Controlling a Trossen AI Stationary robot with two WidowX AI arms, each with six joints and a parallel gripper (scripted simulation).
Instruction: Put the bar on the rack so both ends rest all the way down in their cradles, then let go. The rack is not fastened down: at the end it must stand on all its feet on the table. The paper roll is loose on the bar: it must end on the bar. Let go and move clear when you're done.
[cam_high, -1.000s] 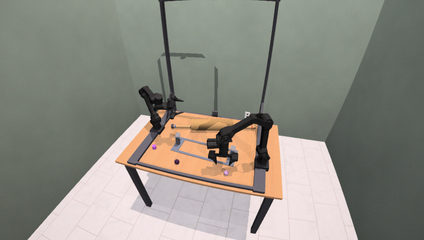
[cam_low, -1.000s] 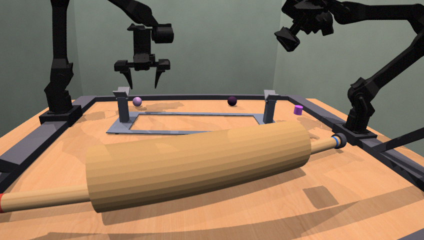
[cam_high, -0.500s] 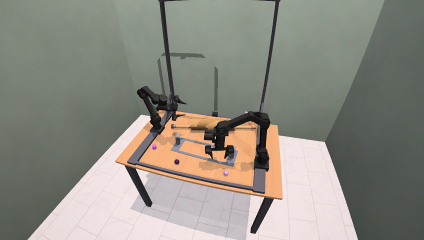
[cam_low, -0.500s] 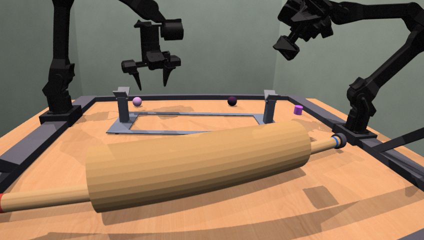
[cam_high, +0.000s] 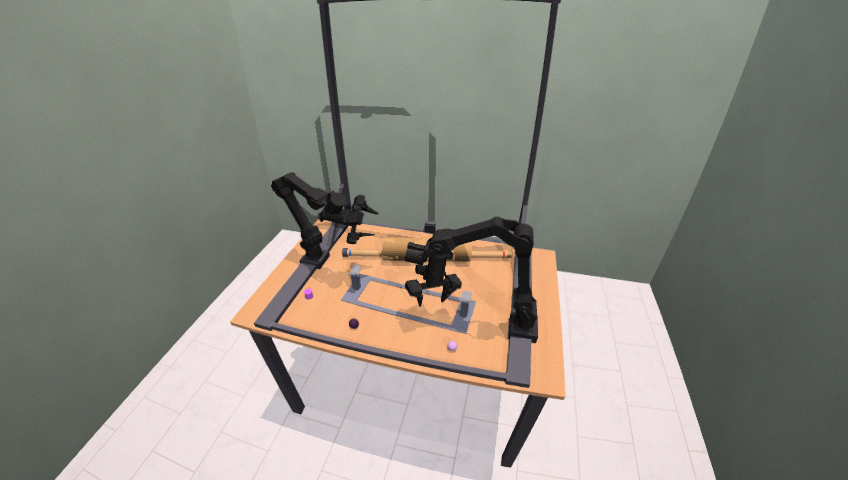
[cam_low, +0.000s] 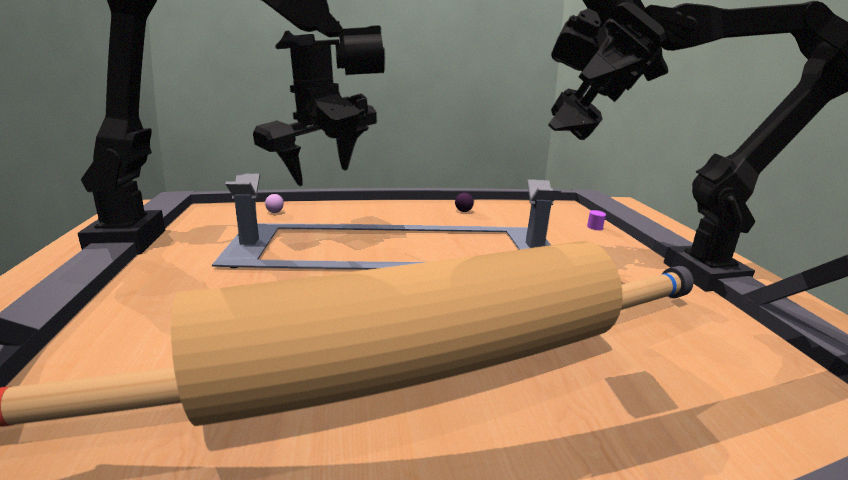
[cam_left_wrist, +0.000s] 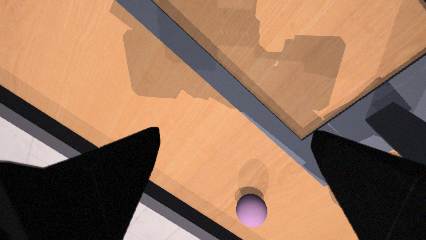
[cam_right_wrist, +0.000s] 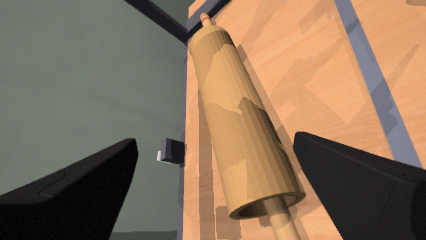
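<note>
The wooden bar (cam_high: 484, 254) lies flat on the table behind the rack, with a blue-ringed end (cam_low: 677, 281) and a red-ringed end (cam_low: 3, 405). The tan paper roll (cam_low: 392, 333) sits on the bar, also seen in the right wrist view (cam_right_wrist: 240, 125). The grey rack (cam_low: 380, 243) stands on the table with its two cradle posts (cam_low: 245, 208) (cam_low: 540, 214) empty. My left gripper (cam_high: 431, 294) (cam_low: 321, 171) hangs open and empty above the rack's end near the pink ball. My right gripper (cam_high: 360, 211) (cam_low: 574, 118) is open and empty, high above the bar's blue end.
A pink ball (cam_left_wrist: 251, 210) (cam_high: 452, 345) and a dark ball (cam_high: 353, 322) lie loose in front of the rack, and a purple cylinder beside it. A dark rail frame (cam_high: 380, 350) borders the work area. The arm bases (cam_high: 523, 315) (cam_high: 312, 243) stand at the sides.
</note>
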